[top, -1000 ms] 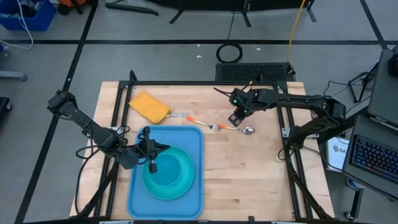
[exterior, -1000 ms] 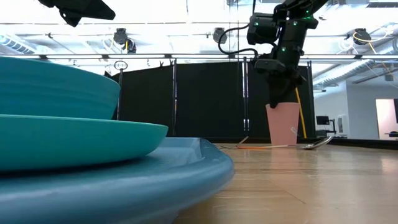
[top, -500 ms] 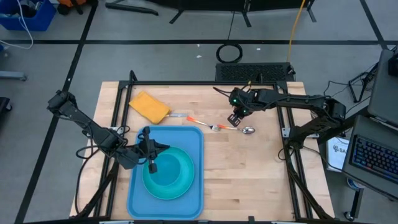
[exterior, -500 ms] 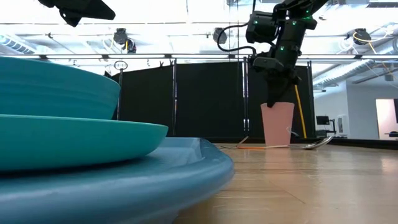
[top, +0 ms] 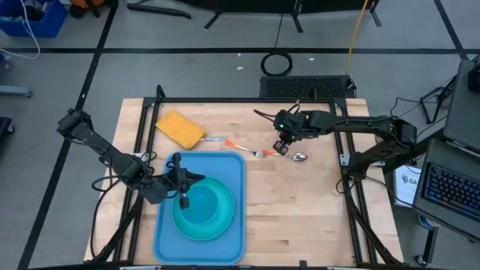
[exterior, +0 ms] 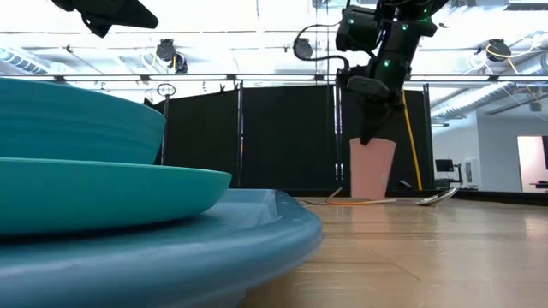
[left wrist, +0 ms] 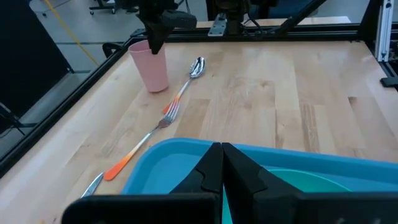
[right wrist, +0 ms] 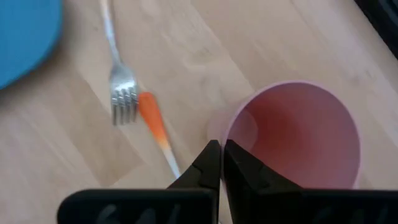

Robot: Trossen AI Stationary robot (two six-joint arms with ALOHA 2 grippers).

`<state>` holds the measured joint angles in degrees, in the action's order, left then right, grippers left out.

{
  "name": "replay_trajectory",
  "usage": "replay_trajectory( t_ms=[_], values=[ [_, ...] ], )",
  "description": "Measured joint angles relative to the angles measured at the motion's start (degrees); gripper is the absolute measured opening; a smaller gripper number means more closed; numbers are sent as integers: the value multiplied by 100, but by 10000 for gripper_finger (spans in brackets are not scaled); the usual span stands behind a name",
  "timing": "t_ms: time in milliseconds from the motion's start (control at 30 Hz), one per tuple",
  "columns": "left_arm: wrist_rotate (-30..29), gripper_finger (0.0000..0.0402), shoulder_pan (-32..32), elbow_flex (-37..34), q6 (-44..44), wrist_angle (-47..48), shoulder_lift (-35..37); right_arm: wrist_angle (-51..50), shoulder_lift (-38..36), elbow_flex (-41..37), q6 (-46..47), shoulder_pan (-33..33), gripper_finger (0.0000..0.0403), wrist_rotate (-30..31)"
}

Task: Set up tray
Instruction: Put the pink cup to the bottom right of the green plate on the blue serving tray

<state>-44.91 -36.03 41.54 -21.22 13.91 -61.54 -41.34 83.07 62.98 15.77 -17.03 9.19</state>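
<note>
— Turquoise plate [top: 202,208] with a bowl [top: 196,201] in it, both lying on the tray [top: 225,169] at the near-left of the counter [top: 300,210]; what holds them?

— Nothing does; the left claw [top: 182,196] hovers over the bowl with its fingers pressed together, empty. Beyond the tray lie a fork [top: 247,148] with an orange handle and a spoon [top: 298,157]; beside them stands a pink cup [exterior: 372,167], and the right claw [right wrist: 217,163] has pinched shut on the cup's rim — one finger inside, one outside.

— So what could go wrong?

— I'd judge the cup the risk; a pinch on a thin rim can let it swing or slip as it lifts, and it may tip onto the cutlery just beside it. The spoon handle lies near the cup's base; a low drag would likely shove it.

— Room to move?

— The fork and the spoon's handle lie between the cup and the tray's right rim, so that path isn't clear; inside the tray, the far strip past the plate is free. Farthest off, a yellow cloth [top: 180,127] rests near the counter's far-left corner, well apart from the cup's likely route.
</note>
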Motion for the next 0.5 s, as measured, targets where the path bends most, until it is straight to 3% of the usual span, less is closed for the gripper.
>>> replay_trajectory(
  t_ms=[233,500],
  values=[
    [-4,6,-2,-2,-25,2,0,191,-318,0,-149,406,0,317],
    [-15,6,-2,-2,-55,78,0,475,-974,0,-480,1091,0,82]
  ],
)
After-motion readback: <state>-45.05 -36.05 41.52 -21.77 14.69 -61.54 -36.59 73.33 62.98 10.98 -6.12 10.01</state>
